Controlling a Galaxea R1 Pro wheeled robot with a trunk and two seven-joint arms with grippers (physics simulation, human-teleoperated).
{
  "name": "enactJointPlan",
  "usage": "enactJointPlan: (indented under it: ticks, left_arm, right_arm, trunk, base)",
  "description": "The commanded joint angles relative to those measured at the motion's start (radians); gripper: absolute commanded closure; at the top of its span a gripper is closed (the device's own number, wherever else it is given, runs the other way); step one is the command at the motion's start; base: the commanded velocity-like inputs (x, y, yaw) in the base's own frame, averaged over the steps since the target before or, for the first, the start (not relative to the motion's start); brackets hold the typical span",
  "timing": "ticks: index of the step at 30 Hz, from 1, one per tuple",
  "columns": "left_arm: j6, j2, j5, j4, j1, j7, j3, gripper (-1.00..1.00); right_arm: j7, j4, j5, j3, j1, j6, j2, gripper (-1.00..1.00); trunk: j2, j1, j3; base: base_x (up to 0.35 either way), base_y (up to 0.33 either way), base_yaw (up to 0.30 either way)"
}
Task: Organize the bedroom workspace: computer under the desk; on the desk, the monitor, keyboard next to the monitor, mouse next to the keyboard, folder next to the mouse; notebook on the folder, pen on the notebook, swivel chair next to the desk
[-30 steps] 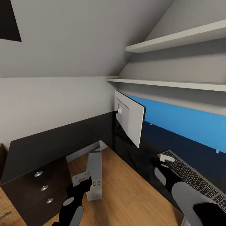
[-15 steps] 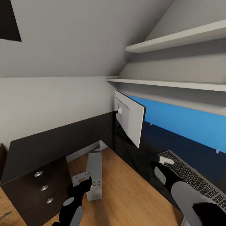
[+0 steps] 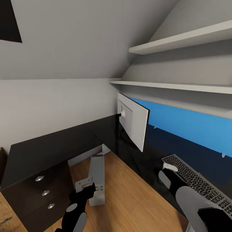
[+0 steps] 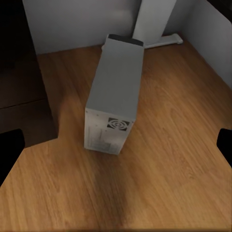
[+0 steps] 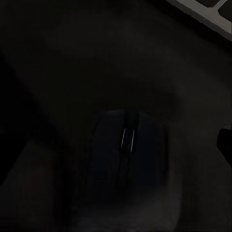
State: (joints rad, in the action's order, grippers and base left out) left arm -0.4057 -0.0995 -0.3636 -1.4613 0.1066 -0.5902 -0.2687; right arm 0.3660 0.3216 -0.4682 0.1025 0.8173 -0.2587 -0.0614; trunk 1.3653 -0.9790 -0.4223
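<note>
Black mouse (image 5: 126, 145) under right gripper (image 3: 167, 172), now lower, fingers spread; grasp next. Left gripper (image 3: 84, 190) state unclear.

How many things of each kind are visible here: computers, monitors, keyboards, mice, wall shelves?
Computer: 1
Monitor: 1
Keyboard: 1
Mouse: 1
Wall shelves: 2
Total: 6
</note>
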Motion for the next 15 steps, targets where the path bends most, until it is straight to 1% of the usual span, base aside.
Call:
enactJointPlan:
  ticks: [1, 5, 15]
  left_arm:
    - [-0.002, 0.0, -0.008, -0.001, 0.001, -0.008, -0.002, -1.0]
    - [-0.002, 0.001, -0.008, -0.001, 0.001, -0.009, -0.003, -1.0]
    - [-0.002, 0.0, -0.008, -0.001, 0.001, -0.01, -0.003, -1.0]
  right_arm:
    - [0.006, 0.003, -0.027, 0.008, 0.0, -0.028, -0.002, -1.0]
    - [0.005, 0.014, -0.059, 0.008, 0.0, -0.07, -0.003, -1.0]
    - [0.007, 0.017, -0.069, 0.006, 0.0, -0.09, -0.006, -1.0]
  trunk:
    - [0.001, 0.0, -0.001]
    - [0.001, 0.0, -0.001]
    - [0.001, 0.0, -0.001]
  base:
    - [0.0, 0.0, 0.0]
    - [0.0, 0.0, 0.0]
    - [0.0, 0.0, 0.0]
